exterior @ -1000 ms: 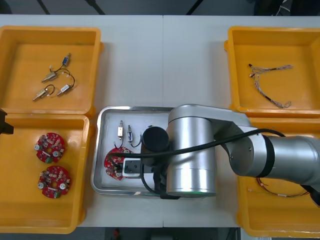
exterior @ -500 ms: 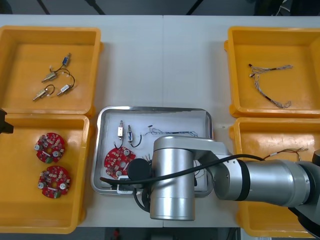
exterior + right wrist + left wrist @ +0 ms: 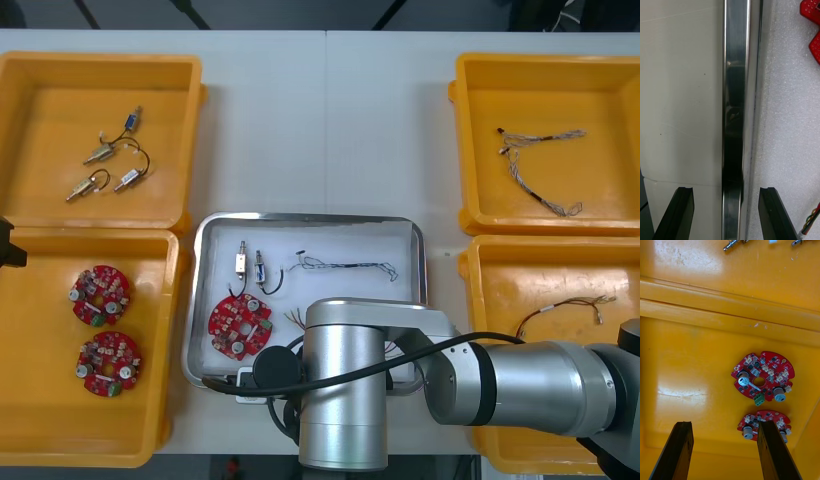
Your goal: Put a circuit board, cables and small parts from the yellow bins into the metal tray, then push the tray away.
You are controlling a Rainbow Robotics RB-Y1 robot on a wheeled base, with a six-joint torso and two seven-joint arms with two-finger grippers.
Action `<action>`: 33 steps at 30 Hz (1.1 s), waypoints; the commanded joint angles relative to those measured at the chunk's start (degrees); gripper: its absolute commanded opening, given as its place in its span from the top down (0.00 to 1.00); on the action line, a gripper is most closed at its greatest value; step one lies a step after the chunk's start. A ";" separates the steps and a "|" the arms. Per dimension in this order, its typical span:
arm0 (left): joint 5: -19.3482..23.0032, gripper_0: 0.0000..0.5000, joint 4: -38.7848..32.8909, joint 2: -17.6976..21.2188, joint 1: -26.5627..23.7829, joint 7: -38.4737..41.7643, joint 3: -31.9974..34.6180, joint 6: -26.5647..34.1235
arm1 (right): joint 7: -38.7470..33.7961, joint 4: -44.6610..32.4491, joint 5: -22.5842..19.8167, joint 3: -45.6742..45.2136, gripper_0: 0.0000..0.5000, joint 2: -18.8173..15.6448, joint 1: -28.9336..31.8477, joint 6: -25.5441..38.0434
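Your R tool (image 3: 726,189) is released: fingers apart w/ the metal tray (image 3: 735,93) near rim running between them, neither finger touching it. Tabletop (image 3: 681,93) lies on one side of the rim, the tray's white inside on the other. In the tray: red circuit board (image 3: 240,325), two small metal parts (image 3: 242,262), thin cable (image 3: 345,265). L tool (image 3: 724,423) is also released, hanging over two more circuit boards (image 3: 762,377) in the near-left yellow bin (image 3: 696,371).

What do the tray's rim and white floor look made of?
Tray rim: likely polished metal; it mirrors dark shapes. White floor: seems a foam liner, matte and pebbled. Right gripper, jaws open, sits over the rim; left gripper hovers over a yellow bin.
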 commanded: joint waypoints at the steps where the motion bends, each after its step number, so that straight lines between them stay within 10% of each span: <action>1: -0.60 0.00 -1.20 1.37 0.79 -4.61 0.36 -0.54 | 0.86 -0.50 0.95 0.85 0.42 1.64 0.75 -0.54; 4: -0.60 0.00 -1.20 1.37 0.79 -4.61 0.36 -0.54 | 0.60 -0.50 1.39 0.85 0.83 1.64 0.75 -0.71; 8: -0.60 0.00 -1.20 1.37 0.79 -4.61 0.36 -0.54 | 0.60 -0.50 2.09 0.85 0.97 1.47 0.75 -0.71; 33: -0.60 0.00 -1.20 1.37 0.79 -4.61 0.36 -0.54 | 0.42 -0.06 1.47 -6.97 1.00 -7.58 -14.20 -0.80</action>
